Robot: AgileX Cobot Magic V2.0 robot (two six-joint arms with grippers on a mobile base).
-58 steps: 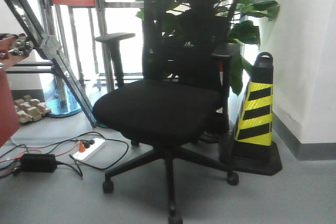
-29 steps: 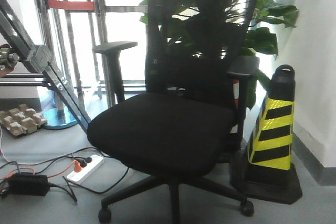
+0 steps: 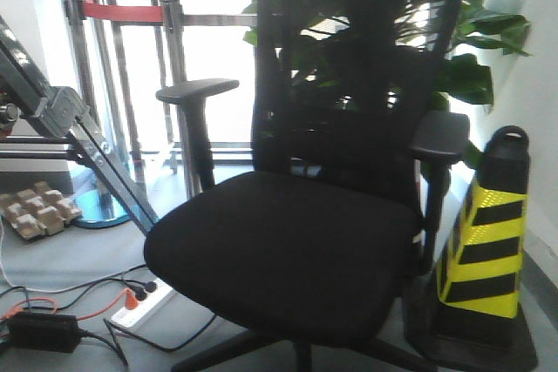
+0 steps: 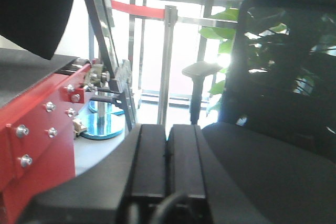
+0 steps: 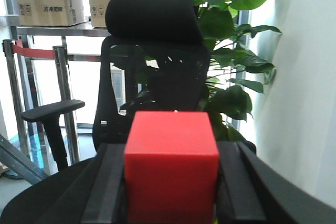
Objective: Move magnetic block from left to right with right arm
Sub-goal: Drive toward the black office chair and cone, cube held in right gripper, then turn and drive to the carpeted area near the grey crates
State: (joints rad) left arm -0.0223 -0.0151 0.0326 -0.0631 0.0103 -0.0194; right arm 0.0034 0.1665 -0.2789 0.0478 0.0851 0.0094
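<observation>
Plain bright-red magnetic block (image 5: 171, 166), upright between fingers (image 5: 107, 187) of the right tool (image 5: 171, 150)

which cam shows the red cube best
The right wrist view: the magnetic block sits large, held in the right gripper. The front and left wrist views lack it; the latter has only a bolted red panel and a red strap.

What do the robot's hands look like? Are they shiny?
No, both are matte black. The left gripper has two long, flat, rectangular fingers with a black cable curling at their base. The right gripper has similar flat black fingers, seen either side of the small bright-red cube.
</observation>
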